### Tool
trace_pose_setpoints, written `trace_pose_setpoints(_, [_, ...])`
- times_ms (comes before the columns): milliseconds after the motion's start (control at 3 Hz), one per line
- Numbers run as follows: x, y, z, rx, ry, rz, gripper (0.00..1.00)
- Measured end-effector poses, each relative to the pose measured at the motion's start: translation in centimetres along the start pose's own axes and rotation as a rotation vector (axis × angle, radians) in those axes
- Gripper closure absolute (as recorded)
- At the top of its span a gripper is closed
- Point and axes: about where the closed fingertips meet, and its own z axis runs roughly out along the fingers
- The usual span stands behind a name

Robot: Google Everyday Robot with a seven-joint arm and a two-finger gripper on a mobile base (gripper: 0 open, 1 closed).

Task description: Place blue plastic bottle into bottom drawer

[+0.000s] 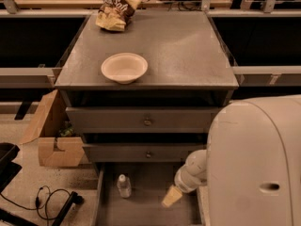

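Note:
The blue plastic bottle [123, 186], small and clear with a white cap, stands upright on the grey floor of the bottom drawer [148, 180], near its left wall. The bottom drawer is pulled open under the cabinet. My gripper [171, 197] is inside the drawer's right half, pointing down and left. It is to the right of the bottle and apart from it. The bottle stands free, with nothing holding it. My white arm and body [256, 164] hide the drawer's right side.
A white bowl [124, 67] and a crumpled snack bag [115, 11] lie on the cabinet top [188, 51]. Two upper drawers with round knobs [147, 122] are closed. A cardboard box [51, 138] and black cables [47, 199] are on the floor at the left.

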Motion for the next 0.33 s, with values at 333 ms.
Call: trace_pose_setpoints(333, [3.94,2.49,-7.03,0.056,0.046,-0.006,0.0])
